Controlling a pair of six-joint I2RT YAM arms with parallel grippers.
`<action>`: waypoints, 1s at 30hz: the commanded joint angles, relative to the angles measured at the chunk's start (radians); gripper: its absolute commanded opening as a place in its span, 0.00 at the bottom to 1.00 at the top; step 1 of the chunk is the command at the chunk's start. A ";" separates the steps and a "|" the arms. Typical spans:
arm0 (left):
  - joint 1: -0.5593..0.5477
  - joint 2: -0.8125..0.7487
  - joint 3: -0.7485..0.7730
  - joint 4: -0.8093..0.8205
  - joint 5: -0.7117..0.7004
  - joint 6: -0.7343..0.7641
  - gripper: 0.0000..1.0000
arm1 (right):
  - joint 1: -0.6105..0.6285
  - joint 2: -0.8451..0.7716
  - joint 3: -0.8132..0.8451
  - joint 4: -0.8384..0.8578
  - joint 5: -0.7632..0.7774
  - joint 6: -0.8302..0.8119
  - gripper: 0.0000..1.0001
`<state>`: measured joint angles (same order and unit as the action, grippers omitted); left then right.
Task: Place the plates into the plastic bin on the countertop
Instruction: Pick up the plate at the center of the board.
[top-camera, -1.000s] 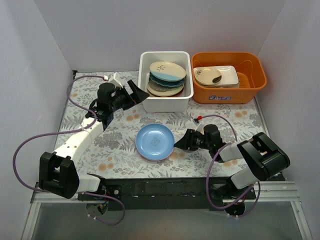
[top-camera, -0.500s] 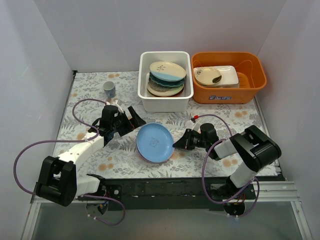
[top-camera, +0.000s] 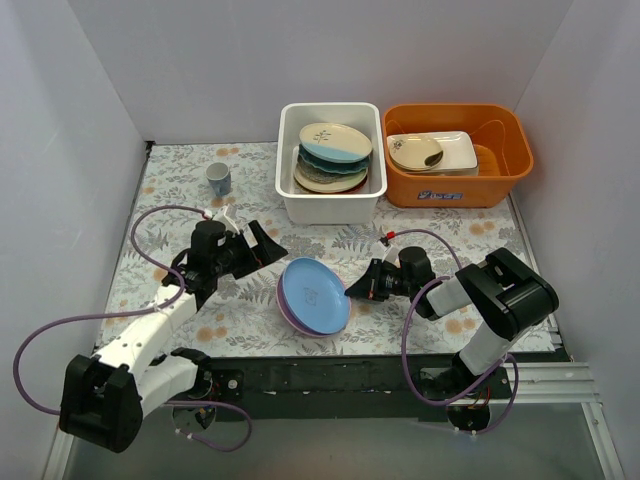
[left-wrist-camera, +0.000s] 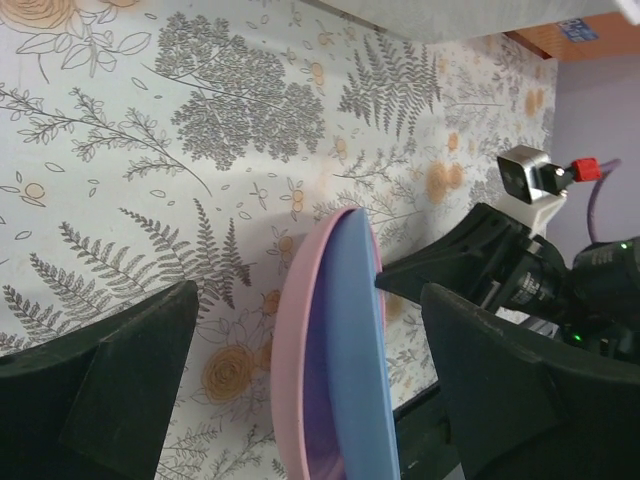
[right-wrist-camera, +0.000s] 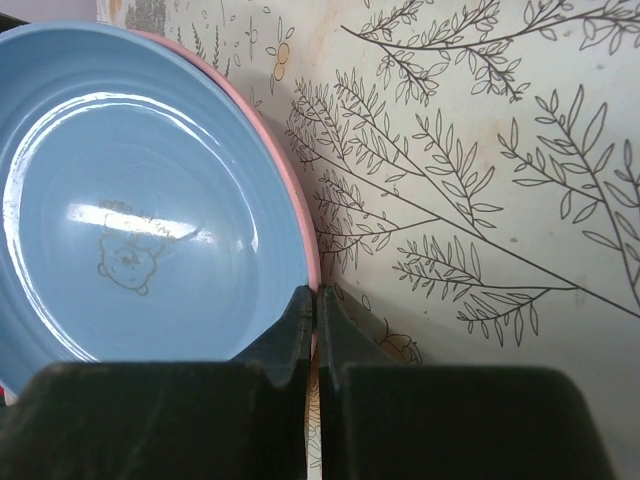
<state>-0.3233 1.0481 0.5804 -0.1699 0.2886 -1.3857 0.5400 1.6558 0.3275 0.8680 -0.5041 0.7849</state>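
Plates (top-camera: 315, 297) tilt steeper than before, rim pinched tight by right gripper (top-camera: 351, 292). Left gripper (top-camera: 272, 241) is spread wide, plates just ahead betw. its fingers (left-wrist-camera: 130, 390).

We find the desk (top-camera: 180, 200) to be a flat pale grey surface printed with grey ferns and orange flower spots. Standing directly on it along the far side are a small mug (top-camera: 218, 178) at the left, a white bin (top-camera: 330, 205) in the middle and, just beside the bin, an orange tub (top-camera: 455, 190) at the right. Near the front centre a pair of plates (top-camera: 315, 292), blue nested over pink, sits tilted off the surface; we cannot confirm whether its lower rim touches.
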 joint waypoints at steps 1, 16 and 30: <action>-0.003 -0.080 0.045 -0.069 0.070 0.024 0.93 | 0.005 0.009 0.008 0.006 0.009 -0.019 0.01; -0.005 -0.148 0.073 -0.184 0.187 0.025 0.88 | 0.005 0.022 0.016 0.014 0.003 -0.018 0.01; -0.011 -0.111 0.042 -0.163 0.297 0.017 0.85 | 0.005 0.035 0.013 0.037 -0.004 -0.013 0.01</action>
<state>-0.3248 0.9253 0.6300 -0.3359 0.5331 -1.3758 0.5400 1.6752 0.3313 0.8932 -0.5201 0.7864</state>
